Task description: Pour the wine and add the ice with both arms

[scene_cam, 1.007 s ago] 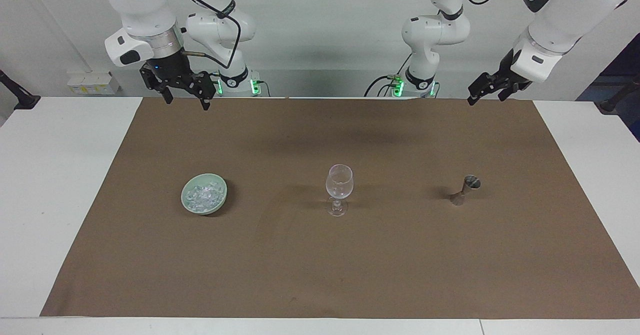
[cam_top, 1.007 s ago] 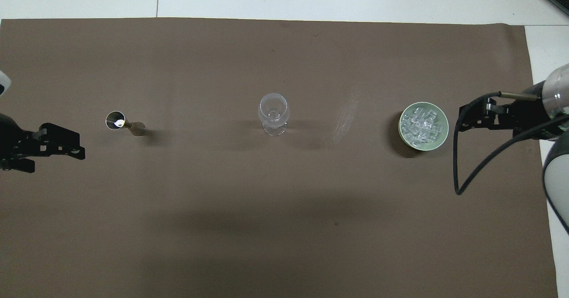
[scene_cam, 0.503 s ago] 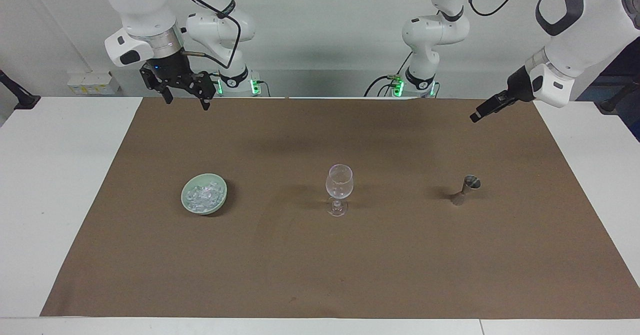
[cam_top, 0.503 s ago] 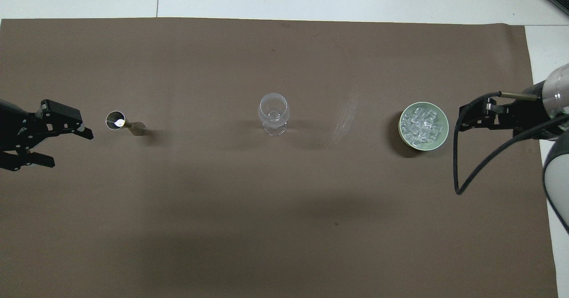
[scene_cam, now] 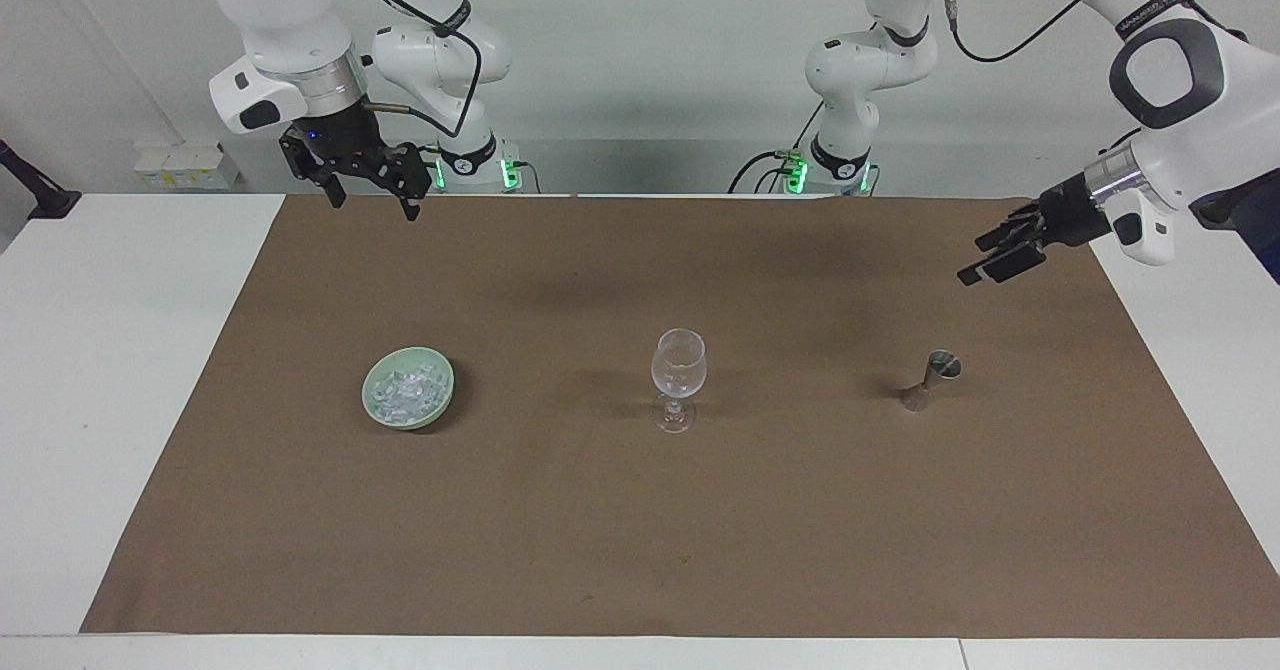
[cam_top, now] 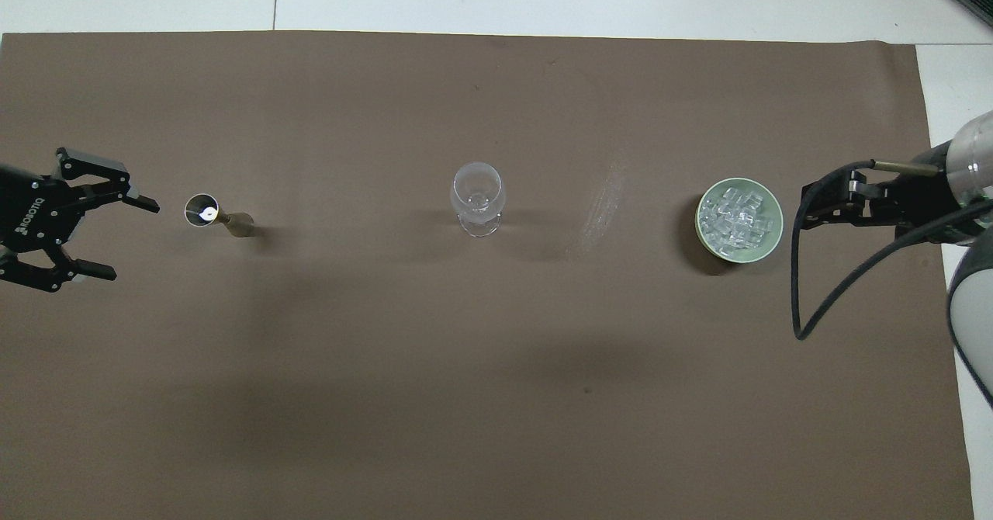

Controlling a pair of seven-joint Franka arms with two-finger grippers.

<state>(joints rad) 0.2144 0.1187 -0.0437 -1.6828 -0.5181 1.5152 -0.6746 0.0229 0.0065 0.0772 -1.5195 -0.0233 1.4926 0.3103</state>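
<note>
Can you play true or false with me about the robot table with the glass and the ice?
1. The ice is in the green bowl. True.
2. The wine glass lies tipped on its side. False: it stands upright.
3. The left gripper holds the metal measuring cup. False: it is open in the air near the cup, holding nothing.
4. The wine glass stands between the bowl and the measuring cup. True.
5. The right gripper is scooping ice. False: it hangs open and empty, well above the table.
</note>
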